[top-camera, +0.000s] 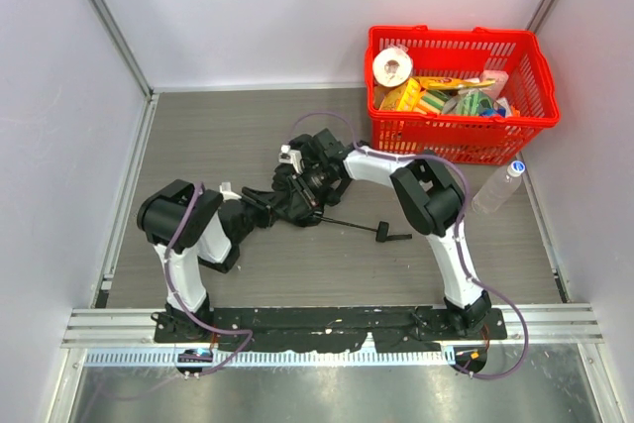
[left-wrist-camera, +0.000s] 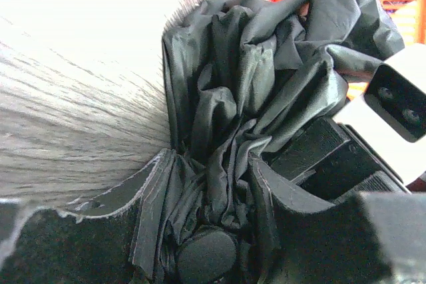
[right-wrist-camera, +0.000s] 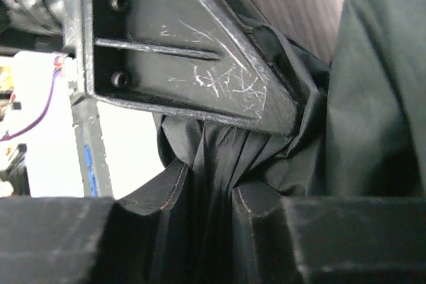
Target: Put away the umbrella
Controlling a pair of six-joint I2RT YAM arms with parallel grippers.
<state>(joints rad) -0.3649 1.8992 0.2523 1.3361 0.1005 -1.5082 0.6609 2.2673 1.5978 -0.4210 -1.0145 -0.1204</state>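
Umbrella is found mid-bench, black fabric bunched between both pincers. Left pincer is clamped on the fabric's left end. Right pincer is closed on a gathered fold. Shaft and handle are stretched rightward, ungripped. Red basket and bottle are seen back right, close together, with the right arm's elbow set left of the bottle.

Overhead, my left gripper and right gripper bury the umbrella canopy; whether the left one grips the fabric, I can't tell.
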